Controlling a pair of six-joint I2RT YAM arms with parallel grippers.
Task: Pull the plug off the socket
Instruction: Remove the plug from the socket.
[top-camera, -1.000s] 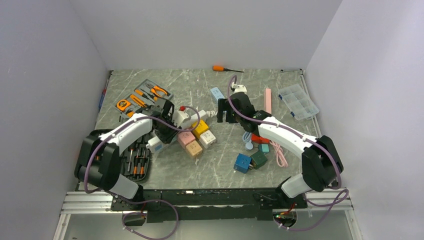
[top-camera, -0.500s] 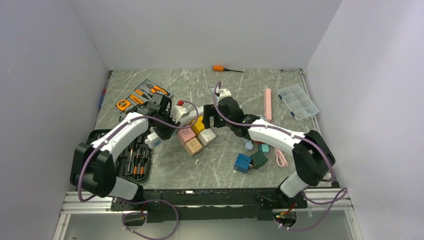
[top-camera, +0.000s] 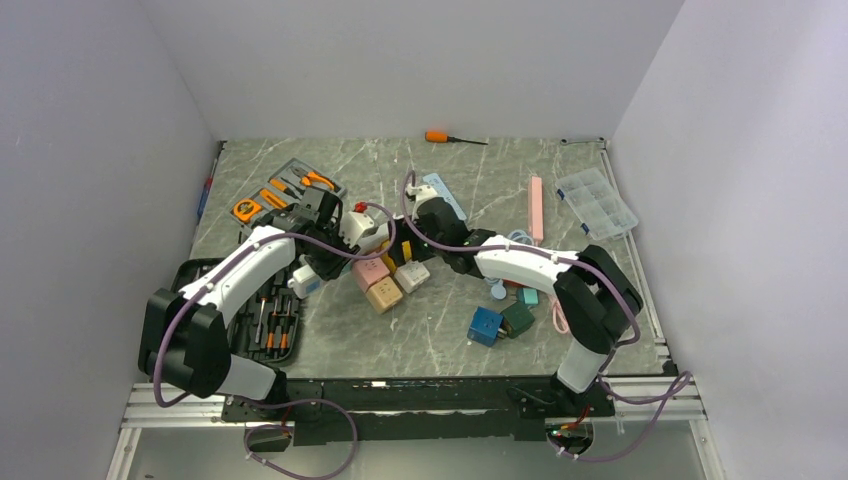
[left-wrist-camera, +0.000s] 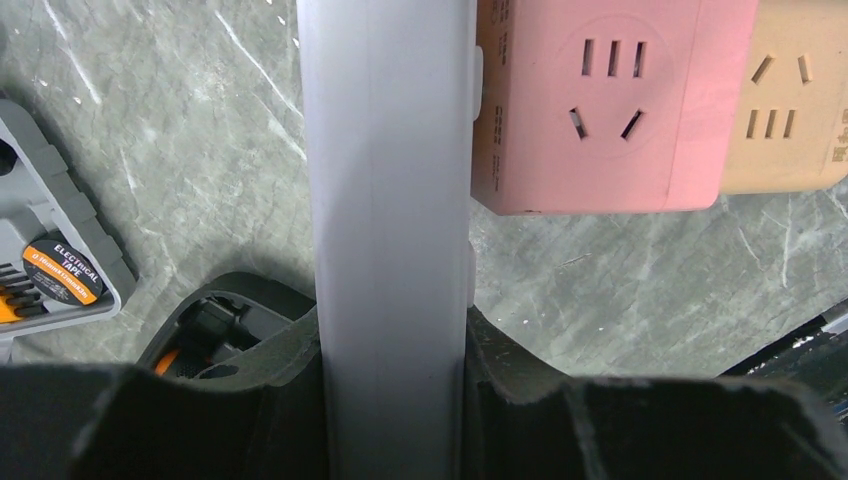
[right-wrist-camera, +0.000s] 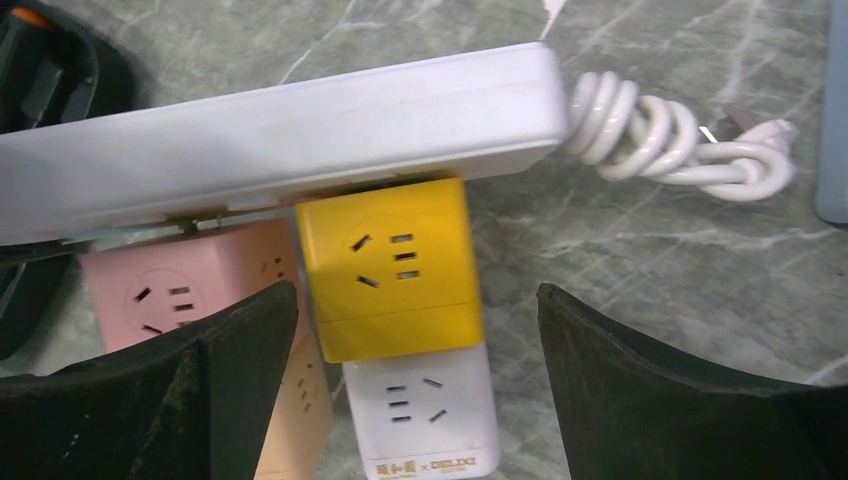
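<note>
The left gripper (left-wrist-camera: 392, 345) is clamped on the white strip (left-wrist-camera: 390, 200), which runs straight out ahead of it between the fingers. The right gripper (right-wrist-camera: 415, 292) stands wide and holds nothing. The yellow cube (right-wrist-camera: 385, 265), which looks like the plug to pull, sits right between its fingers and slightly ahead, with its far face against the underside of the strip.

To do this well, the right gripper should ease forward until both pads flank the yellow cube's side faces, then close squarely on them. The pink cube (right-wrist-camera: 165, 295) lies just outside the left-hand finger and touches the yellow cube, so that finger needs to slip into the seam and not land on pink. A white cube (right-wrist-camera: 420, 420) sits against the near side of the yellow one; whether they are joined I cannot tell. Pull straight back from the strip, no twisting, while the left gripper braces it. The coiled cord (right-wrist-camera: 660, 140) off to the right is out of the way
</note>
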